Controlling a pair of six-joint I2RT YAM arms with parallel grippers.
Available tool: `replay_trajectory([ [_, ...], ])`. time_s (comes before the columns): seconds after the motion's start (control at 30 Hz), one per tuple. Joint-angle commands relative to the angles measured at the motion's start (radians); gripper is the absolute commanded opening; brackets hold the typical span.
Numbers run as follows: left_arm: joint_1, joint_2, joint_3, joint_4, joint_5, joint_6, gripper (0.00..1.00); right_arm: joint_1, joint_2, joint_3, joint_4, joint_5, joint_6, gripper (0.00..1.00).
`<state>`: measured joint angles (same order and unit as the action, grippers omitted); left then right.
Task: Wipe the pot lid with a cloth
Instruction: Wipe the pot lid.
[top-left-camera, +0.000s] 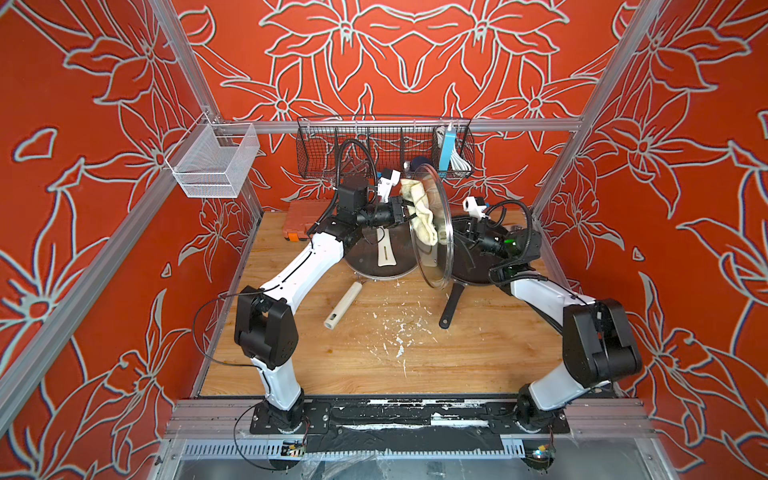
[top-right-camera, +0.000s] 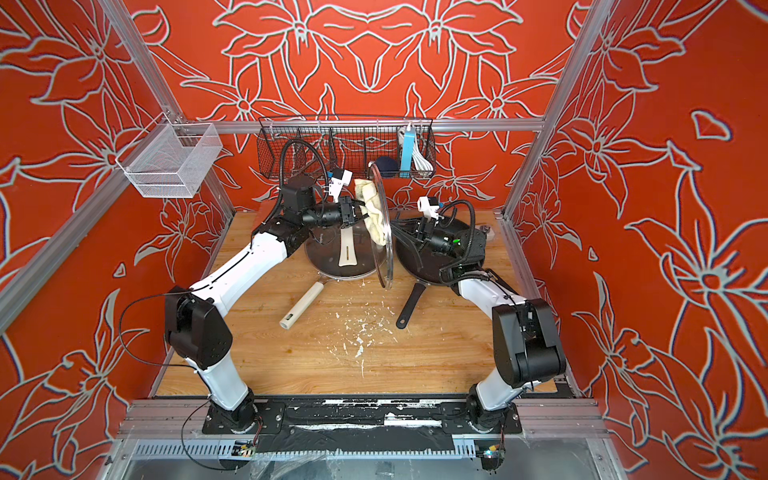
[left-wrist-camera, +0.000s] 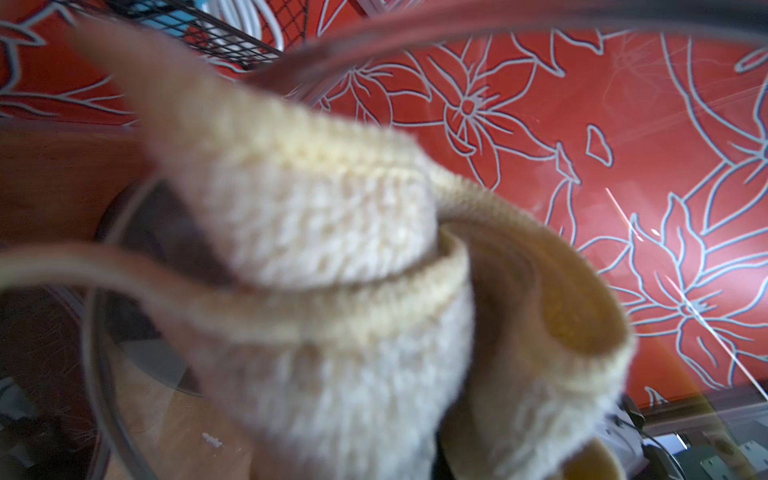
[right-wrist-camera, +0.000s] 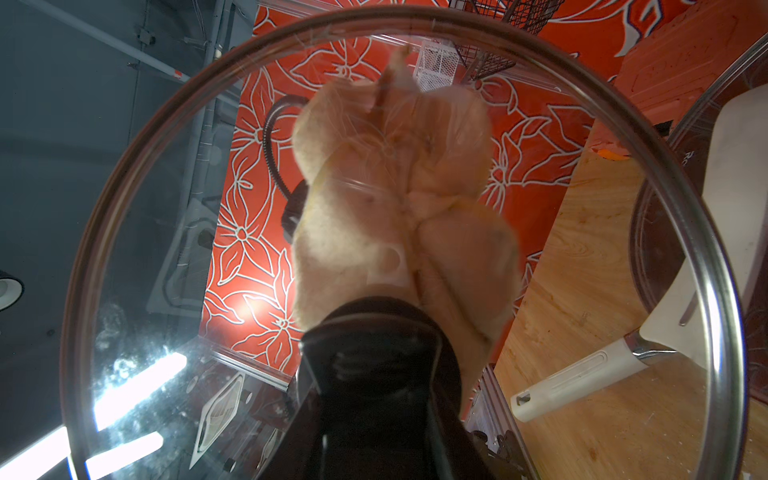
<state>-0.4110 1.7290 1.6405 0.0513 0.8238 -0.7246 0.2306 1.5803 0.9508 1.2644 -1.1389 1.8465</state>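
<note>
The pot lid (top-left-camera: 434, 262), a round pane of clear glass ringed by a thin polished metal rim, is standing on edge in the air between the two arms, above the gap between two pans. The right gripper (right-wrist-camera: 374, 374) is clamping the lid's black domed knob (right-wrist-camera: 374, 332) from behind. Against the opposite face, the cloth (top-left-camera: 419, 208), a cream, nubby terry weave bunched into thick rolls, is pressing flat on the glass. The left gripper (top-left-camera: 405, 208) is clenching it tight. Fine scratches and smears are catching the light across the glass in the right wrist view.

Below, a round dark pan (top-left-camera: 365, 266) with a cream tubular handle (top-left-camera: 343, 305) is carrying a flat cream slotted spatula (top-left-camera: 384, 251). A black frying pan (top-left-camera: 465, 270) is lying under the right arm. Both are sitting on the grained wooden table (top-left-camera: 457, 357), where white flakes (top-left-camera: 399, 340) are lying scattered. A few pale letters on the dark pan's wall are showing in the right wrist view, too blurred to read. Behind, a black wire basket (top-left-camera: 332, 153) is hanging on the rail.
</note>
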Motion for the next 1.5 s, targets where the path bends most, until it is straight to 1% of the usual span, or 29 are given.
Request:
replay_trajectory([
  [0.0, -0.055, -0.099, 0.013, 0.017, 0.026, 0.041, 0.0, 0.011, -0.022, 0.02, 0.122, 0.04, 0.002, 0.0],
  [0.2, -0.111, -0.167, 0.004, -0.017, 0.019, 0.09, 0.0, 0.012, -0.025, 0.016, 0.11, 0.041, -0.009, 0.0],
  [0.43, -0.151, -0.244, -0.163, 0.061, 0.004, 0.061, 0.0, 0.012, -0.04, 0.015, 0.035, 0.039, -0.067, 0.0],
  [0.6, -0.176, -0.257, -0.291, 0.112, -0.008, 0.04, 0.0, 0.011, -0.039, 0.039, 0.063, 0.044, -0.036, 0.0],
  [0.7, -0.176, -0.253, -0.337, 0.101, -0.024, 0.065, 0.0, 0.011, -0.036, 0.049, 0.083, 0.046, -0.015, 0.0],
  [0.87, -0.158, -0.233, -0.395, 0.065, -0.047, 0.124, 0.0, 0.012, -0.04, 0.063, 0.108, 0.045, 0.014, 0.0],
  [1.07, -0.133, -0.168, -0.445, 0.096, -0.051, 0.125, 0.0, 0.01, -0.045, 0.065, 0.105, 0.05, 0.017, 0.0],
  [1.27, -0.083, -0.108, -0.449, 0.108, -0.053, 0.119, 0.0, 0.011, -0.049, 0.065, 0.104, 0.047, 0.017, 0.0],
  [1.47, 0.005, -0.041, -0.401, 0.131, -0.043, 0.083, 0.0, 0.011, -0.053, 0.06, 0.11, 0.05, 0.021, 0.0],
])
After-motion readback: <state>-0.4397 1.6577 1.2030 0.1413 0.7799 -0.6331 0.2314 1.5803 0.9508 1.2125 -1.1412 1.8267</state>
